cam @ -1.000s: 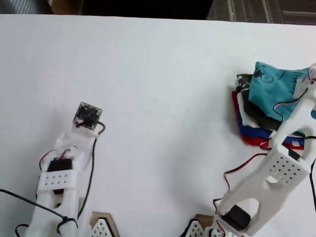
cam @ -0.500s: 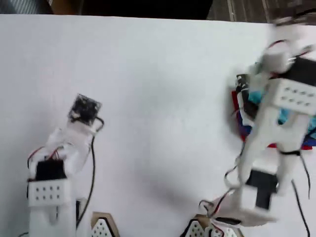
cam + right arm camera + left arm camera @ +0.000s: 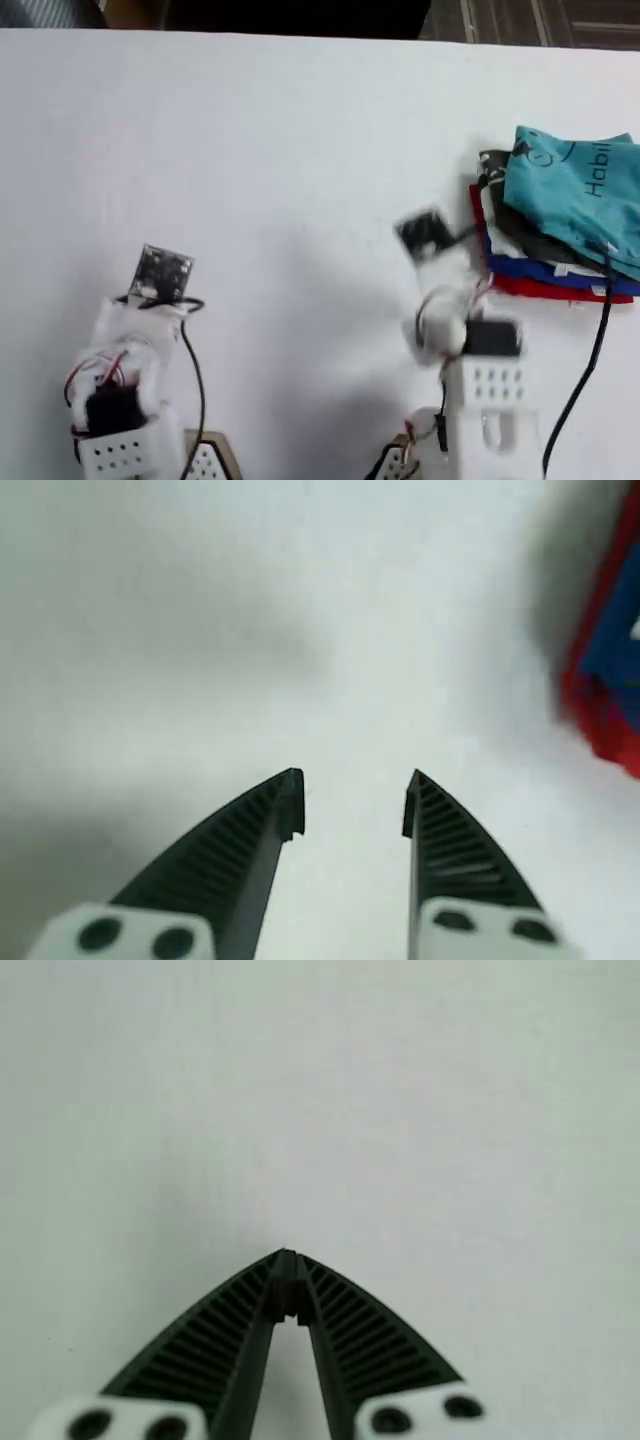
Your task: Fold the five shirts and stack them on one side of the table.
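Looking down over the white table (image 3: 300, 130), the high view places the stack of shirts (image 3: 545, 250) at the table's right side, with its far end cut off by the picture's edge. A teal shirt (image 3: 575, 195) lies on top, rumpled and overhanging the layers beneath. Under it, edges of dark, white, blue and red cloth are visible, but whether each colour is a separate shirt cannot be told. A black cable (image 3: 598, 310) crosses the near corner of the stack.

The right arm (image 3: 480, 370) stands just beside the stack's near left corner. It is blurred, and its body covers its own claw from above. The left arm (image 3: 125, 380) sits well apart at the table's near left, partly cut off by the lower edge, and likewise covers its claw.

Left wrist view: the left gripper (image 3: 287, 1290) is clenched, its ribbed black fingertips meeting tip to tip above the table surface.

Right wrist view: the right gripper (image 3: 352, 805) is released, with a clear gap between its two fingertips, and it grasps nothing. It hangs above the table surface. A red and blue cloth edge (image 3: 605, 675) of the stack appears at the side, too blurred to make out folds, and lies apart from the fingertips.
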Motion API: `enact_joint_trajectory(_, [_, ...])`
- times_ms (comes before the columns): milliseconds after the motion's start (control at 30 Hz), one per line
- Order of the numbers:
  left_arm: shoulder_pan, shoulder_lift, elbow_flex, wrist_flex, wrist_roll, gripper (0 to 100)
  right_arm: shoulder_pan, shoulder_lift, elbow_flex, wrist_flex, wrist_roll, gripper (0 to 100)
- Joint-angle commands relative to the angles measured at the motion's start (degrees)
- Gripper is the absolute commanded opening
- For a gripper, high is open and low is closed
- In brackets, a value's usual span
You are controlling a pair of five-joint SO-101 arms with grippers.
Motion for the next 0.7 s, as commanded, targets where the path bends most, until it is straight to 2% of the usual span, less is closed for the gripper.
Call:
enact_joint_trajectory(0, [-0.9,-0.8,2.9,1.1,0.0,3,-0.3,-13.9,8.0,-0.7,-0.6,17.3])
enact_joint_trajectory(100, [-0.4,-0.8,3.2,3.2,2.1,3,0.7,-23.9,14.2,-0.7,-3.9,17.3])
enact_joint_trajectory(267, [0.0,-0.8,3.3,3.6,15.6,3,1.2,-39.3,27.9,-1.7,-5.6,17.4])
enact_joint_trajectory(433, [2.5,-0.8,3.4,4.2,23.2,3,1.2,-36.1,27.5,-3.3,-5.7,17.3])
enact_joint_trajectory(567, [3.3,-0.8,3.4,4.6,24.7,3,1.2,-36.3,27.6,-3.3,-5.7,17.3])
enact_joint_trajectory(667, [11.3,-0.7,3.4,4.4,24.7,3,0.9,-36.3,27.6,-3.3,-5.7,17.3])
